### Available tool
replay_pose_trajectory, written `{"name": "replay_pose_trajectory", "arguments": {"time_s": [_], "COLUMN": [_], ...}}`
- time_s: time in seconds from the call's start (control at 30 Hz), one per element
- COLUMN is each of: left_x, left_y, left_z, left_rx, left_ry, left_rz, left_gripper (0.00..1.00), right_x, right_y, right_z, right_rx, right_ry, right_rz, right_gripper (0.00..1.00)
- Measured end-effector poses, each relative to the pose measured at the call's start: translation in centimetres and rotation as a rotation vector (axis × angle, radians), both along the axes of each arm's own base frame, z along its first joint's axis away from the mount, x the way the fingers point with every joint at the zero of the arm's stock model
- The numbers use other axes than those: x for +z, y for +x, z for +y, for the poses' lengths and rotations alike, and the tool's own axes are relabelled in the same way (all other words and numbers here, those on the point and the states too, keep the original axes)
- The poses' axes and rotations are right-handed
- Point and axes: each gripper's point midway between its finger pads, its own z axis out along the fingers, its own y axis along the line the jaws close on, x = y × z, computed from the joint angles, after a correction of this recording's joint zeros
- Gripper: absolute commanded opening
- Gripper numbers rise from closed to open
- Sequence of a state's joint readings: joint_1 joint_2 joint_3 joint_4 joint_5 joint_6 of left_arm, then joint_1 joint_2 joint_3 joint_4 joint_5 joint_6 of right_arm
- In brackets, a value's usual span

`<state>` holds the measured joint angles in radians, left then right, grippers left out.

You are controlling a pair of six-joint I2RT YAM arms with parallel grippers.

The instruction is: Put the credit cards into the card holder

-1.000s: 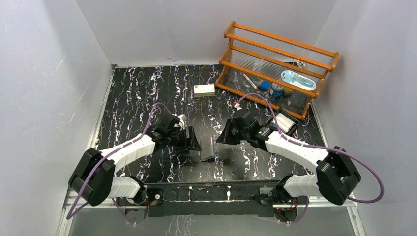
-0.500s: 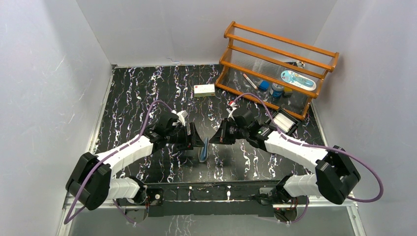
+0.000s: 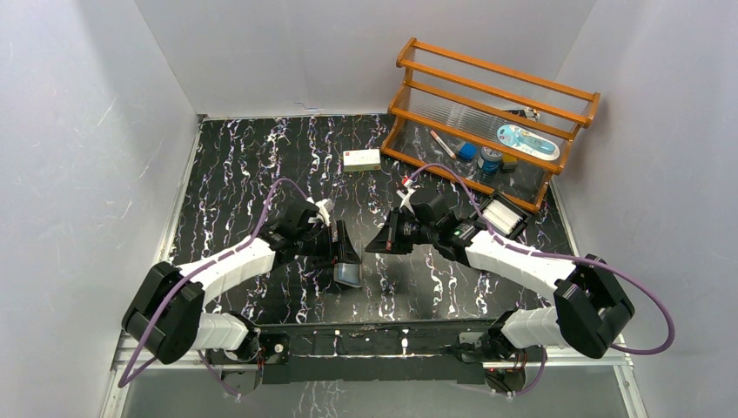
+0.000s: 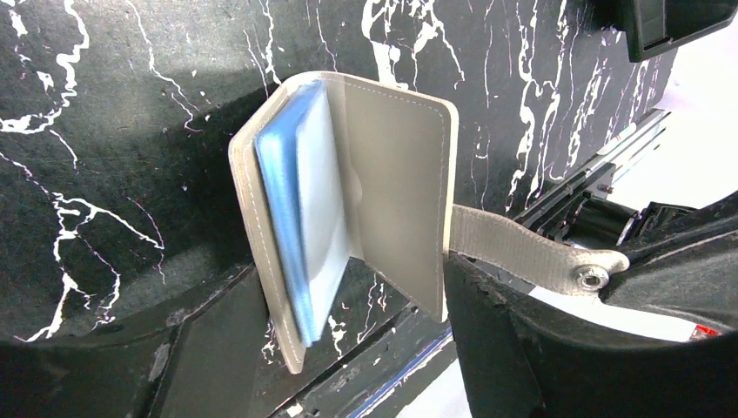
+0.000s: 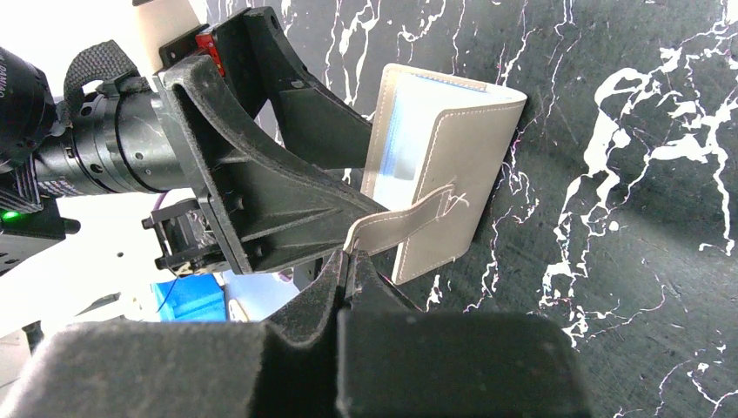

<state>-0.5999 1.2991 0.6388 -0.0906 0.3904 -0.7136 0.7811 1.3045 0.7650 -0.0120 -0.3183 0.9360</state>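
Spread wide, the left gripper straddled the card holder near the table's centre, a finger outside each cover (whether they pressed it, I could not tell). Just toward 3 o'clock, the right gripper was pinched tight on the holder's snap tab.

By size, the marbled black table came first. The wooden rack stood at 1 o'clock. At 2 o'clock a black tray held a white stack, possibly the cards, too small to tell. A white box lay at 12 o'clock. Last was the holder itself, on edge and partly spread, its blue sleeves showing no card.

In my judgement the task had barely begun. The holder was only partway open, and every card was left to fetch and slide in.
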Motion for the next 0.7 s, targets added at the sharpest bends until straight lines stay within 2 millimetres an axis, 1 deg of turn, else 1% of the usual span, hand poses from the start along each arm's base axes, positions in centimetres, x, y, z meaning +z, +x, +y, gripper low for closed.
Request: {"name": "replay_pose_trajectory", "arguments": {"time_s": [0.17,0.37,0.43,0.57,0.7], "left_x": [-0.2,-0.4,-0.4,-0.5,-0.6], "left_y": [0.1,0.2,0.2,0.2,0.3], "left_z": [0.1,0.0,0.0,0.1,0.0], "left_rx": [-0.003,-0.009,-0.010,-0.011,-0.014], "left_ry": [0.007,0.015,0.017,0.019,0.018], "left_rz": [-0.004,-0.001,-0.004,-0.007,-0.004], "left_gripper": [0.57,0.54,0.51,0.40,0.37], "right_x": [0.0,-0.4,-0.7,-1.6,-2.3], "right_y": [0.1,0.2,0.4,0.7,0.9], "right_z": [0.0,-0.2,-0.6,-1.7,-2.8], "right_rx": [-0.001,-0.007,-0.015,-0.042,-0.058], "right_ry": [0.001,-0.017,-0.028,-0.054,-0.081], "right_rz": [-0.003,-0.009,-0.013,-0.011,-0.004], "right_gripper": [0.00,0.00,0.00,0.00,0.00]}}
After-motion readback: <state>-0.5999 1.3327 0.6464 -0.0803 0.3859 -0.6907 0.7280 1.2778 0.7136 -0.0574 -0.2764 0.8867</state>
